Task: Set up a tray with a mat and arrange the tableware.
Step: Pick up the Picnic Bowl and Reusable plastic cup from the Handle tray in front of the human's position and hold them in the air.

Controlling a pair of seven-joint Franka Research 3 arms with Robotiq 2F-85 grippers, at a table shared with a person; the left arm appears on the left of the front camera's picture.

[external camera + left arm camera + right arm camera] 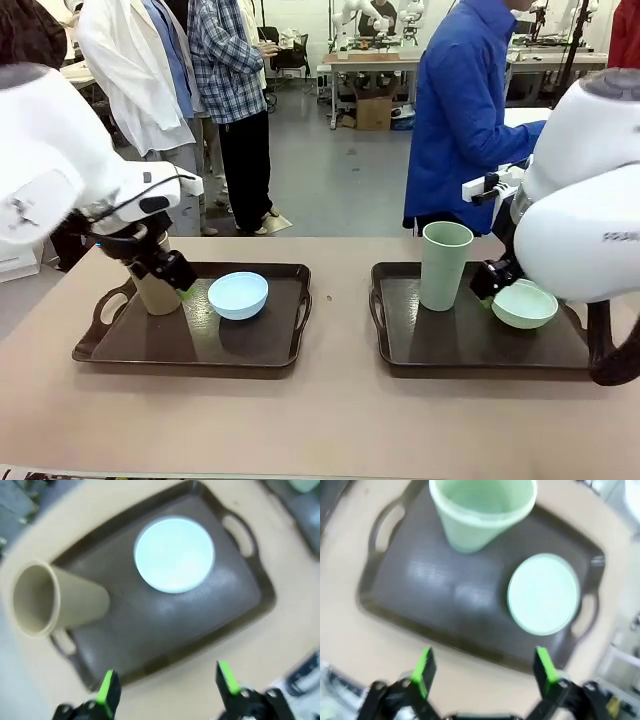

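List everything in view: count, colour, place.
table: 1, tan, spans the foreground
left tray: 1, dark brown, robot's left side of the table
right tray: 1, dark brown, robot's right side
tan cup: 1, tan, upright at the left tray's left end
light blue bowl: 1, light blue, left tray, right of the tan cup
pale green cup: 1, pale green, upright on the right tray
pale green bowl: 1, pale green, right tray, right of the cup
people: several, blue, white and plaid tops, far side of the table
left claw: 1, black with green pads, open, above the left tray
right claw: 1, same colours, open, above the right tray
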